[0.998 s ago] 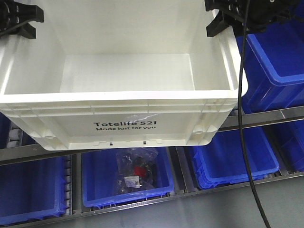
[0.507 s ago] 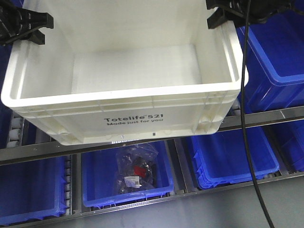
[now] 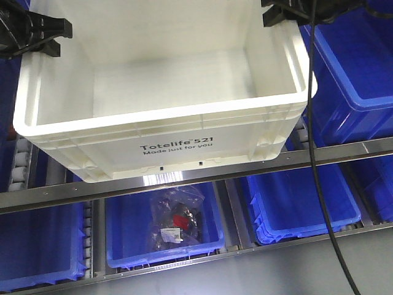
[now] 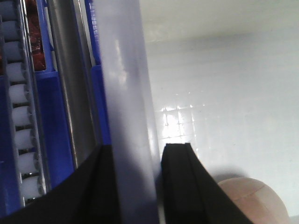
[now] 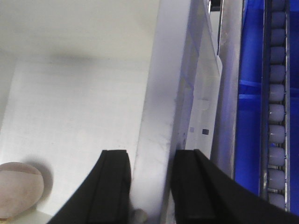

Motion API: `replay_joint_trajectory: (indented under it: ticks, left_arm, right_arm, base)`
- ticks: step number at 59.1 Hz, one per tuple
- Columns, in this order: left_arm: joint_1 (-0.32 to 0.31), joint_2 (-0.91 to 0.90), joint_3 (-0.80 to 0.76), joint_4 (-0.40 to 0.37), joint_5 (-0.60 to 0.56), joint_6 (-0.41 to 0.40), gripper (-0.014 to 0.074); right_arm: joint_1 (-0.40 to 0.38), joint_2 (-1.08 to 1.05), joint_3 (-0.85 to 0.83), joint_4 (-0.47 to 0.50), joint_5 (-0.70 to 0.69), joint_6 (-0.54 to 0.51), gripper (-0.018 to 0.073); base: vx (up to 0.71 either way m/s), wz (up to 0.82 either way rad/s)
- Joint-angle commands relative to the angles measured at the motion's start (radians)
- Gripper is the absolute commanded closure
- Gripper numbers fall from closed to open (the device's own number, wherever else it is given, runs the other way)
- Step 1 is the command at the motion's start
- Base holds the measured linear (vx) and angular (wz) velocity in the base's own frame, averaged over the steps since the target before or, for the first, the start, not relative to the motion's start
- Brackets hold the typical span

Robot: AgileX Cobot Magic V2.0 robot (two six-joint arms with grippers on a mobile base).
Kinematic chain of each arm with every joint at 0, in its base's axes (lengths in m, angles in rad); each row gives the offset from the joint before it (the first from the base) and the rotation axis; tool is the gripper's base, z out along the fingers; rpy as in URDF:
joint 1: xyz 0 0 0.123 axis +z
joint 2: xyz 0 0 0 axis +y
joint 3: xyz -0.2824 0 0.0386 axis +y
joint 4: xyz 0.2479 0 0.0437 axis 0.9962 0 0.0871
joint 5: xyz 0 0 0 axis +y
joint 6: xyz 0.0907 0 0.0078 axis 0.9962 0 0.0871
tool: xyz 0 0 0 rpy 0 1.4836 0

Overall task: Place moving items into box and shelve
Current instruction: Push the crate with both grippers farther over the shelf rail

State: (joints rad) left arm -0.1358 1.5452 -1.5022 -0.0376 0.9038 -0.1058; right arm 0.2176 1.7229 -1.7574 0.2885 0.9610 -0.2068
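Observation:
The box [image 3: 166,123], a large white crate printed "Totelife 521", hangs between my two grippers above the shelf rail. My left gripper [image 3: 44,31] is shut on the box's left wall [image 4: 124,93], one finger on each side of it. My right gripper [image 3: 284,12] grips the right wall [image 5: 163,93] the same way. In both wrist views a round beige item [image 4: 254,200] [image 5: 18,189] lies on the box floor. It does not show in the front view.
Blue bins [image 3: 295,206] fill the shelf levels below and to the right. One bin holds a clear bag of black and red parts [image 3: 178,221]. A metal rail [image 3: 344,150] runs under the box's front edge. A black cable [image 3: 314,153] hangs down on the right.
The box has moved away over the shelf with both grippers. Its front bottom edge now lies at the metal rail instead of hanging in front of it.

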Motion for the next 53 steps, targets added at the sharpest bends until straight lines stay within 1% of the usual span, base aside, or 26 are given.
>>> replay_joint_trajectory:
  ticks: [1, 13, 23, 34, 53]
  left_arm:
    - [-0.029, -0.047, -0.045, -0.112, -0.145, 0.024, 0.061]
    - [-0.029, -0.047, -0.045, -0.067, -0.165, 0.021, 0.061]
    - [-0.029, -0.038, -0.045, -0.067, -0.187, 0.021, 0.061]
    - [-0.029, -0.004, -0.045, -0.067, -0.191, 0.021, 0.061]
    - [-0.029, 0.024, -0.045, -0.06, -0.248, 0.021, 0.061]
  right_arm:
    - [0.032, -0.043, -0.045, 0.238, -0.112, -0.039, 0.0571]
    - [0.032, -0.014, -0.045, 0.292, -0.12, -0.079, 0.0571]
    - [0.032, 0.005, -0.045, 0.318, -0.144, -0.116, 0.0571]
    - [0.032, 0.023, -0.045, 0.326, -0.171, -0.133, 0.0571]
    - [0.032, 0.062, -0.045, 0.379, -0.217, -0.222, 0.0571]
  base:
    - [0.0, 0.0]
    - [0.0, 0.0]
    - [0.0, 0.0]
    - [0.0, 0.0]
    - [0.0, 0.0]
